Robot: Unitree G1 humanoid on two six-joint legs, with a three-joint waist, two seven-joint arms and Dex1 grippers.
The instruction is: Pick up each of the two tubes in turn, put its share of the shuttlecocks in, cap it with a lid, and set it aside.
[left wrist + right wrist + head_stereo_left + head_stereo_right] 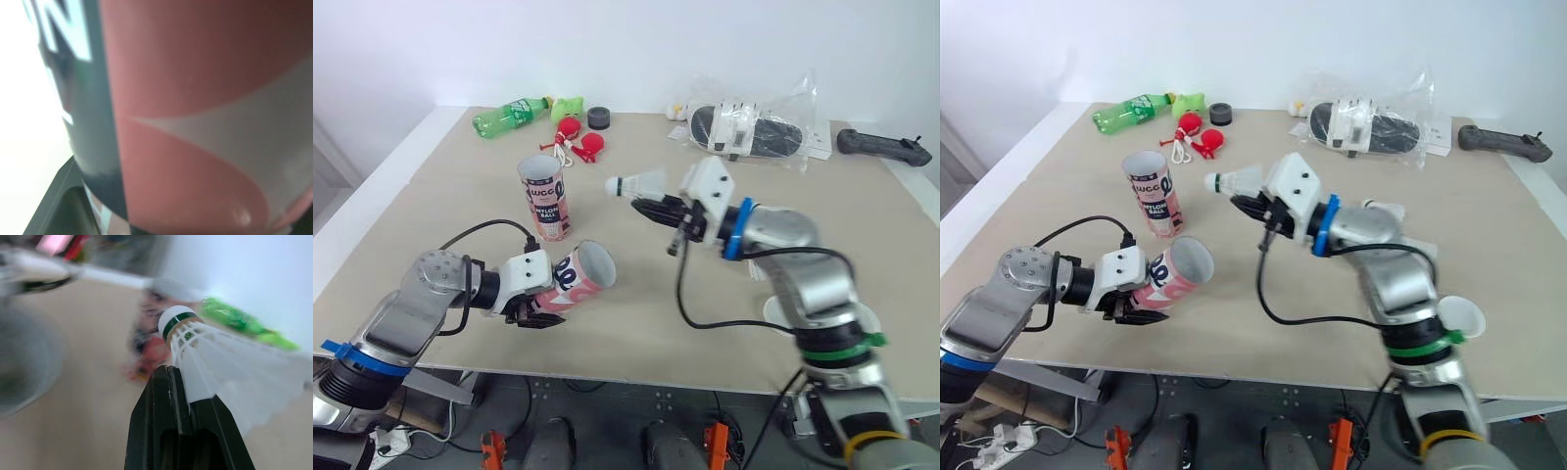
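My left gripper (pixel 534 305) is shut on a pink and white tube (pixel 576 277), held tilted low over the table's front edge with its open mouth facing right and up. Up close, the tube's wall (pixel 195 98) fills the space between the fingers. A second tube (pixel 546 196) stands upright and open behind it. My right gripper (pixel 646 204) is shut on the skirt of a white shuttlecock (pixel 637 183), in the air to the right of the upright tube, with the cork pointing left. The shuttlecock (pixel 220 367) shows clamped between the black fingers (pixel 164 401).
A green bottle (pixel 510 116), red toys (pixel 578 138) and a black round lid (pixel 599 117) lie at the back left. A plastic bag (pixel 754 127) and a black handle (pixel 886 147) lie at the back right. A white lid (pixel 1459 318) sits at the front right.
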